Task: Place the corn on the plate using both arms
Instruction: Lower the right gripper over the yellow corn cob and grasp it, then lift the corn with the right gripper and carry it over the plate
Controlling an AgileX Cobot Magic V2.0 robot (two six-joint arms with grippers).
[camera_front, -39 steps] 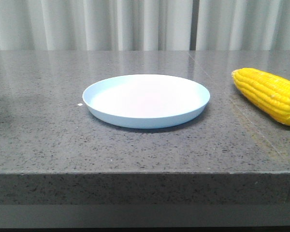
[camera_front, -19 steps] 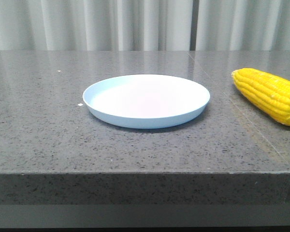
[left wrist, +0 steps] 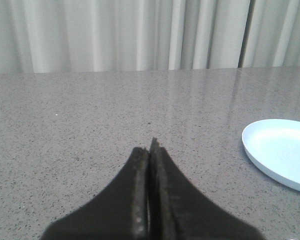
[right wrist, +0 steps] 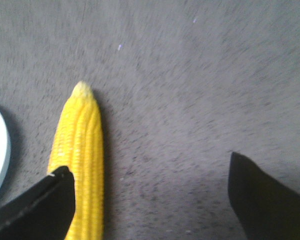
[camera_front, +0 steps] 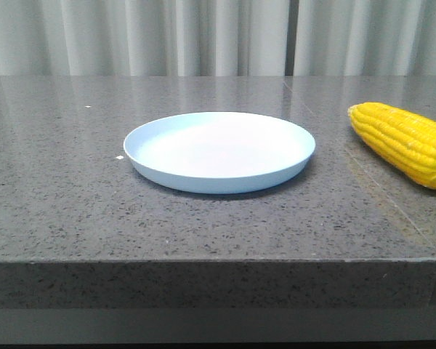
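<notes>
A: Grey speckled stone, the table [camera_front: 73,211], filling the front view, pale curtains [camera_front: 131,36] hanging behind.

B: Next in size?

A: Pale-blue plate [camera_front: 219,151], round and shallow, bare inside, near the table's middle.

B: And the corn [camera_front: 403,143]?

A: Bright yellow, lying on the stone to the right of the plate, apart from it, cut off by the picture's edge. Off the plate, then.

B: Left gripper [left wrist: 150,150]?

A: Dark fingers pressed flat together, nothing between them, above bare table, plate rim off to one side.

B: Right gripper [right wrist: 152,185]?

A: Spread wide above the table, one finger [right wrist: 37,207] overlapping the corn, the other [right wrist: 265,200] well clear. No contact.
</notes>
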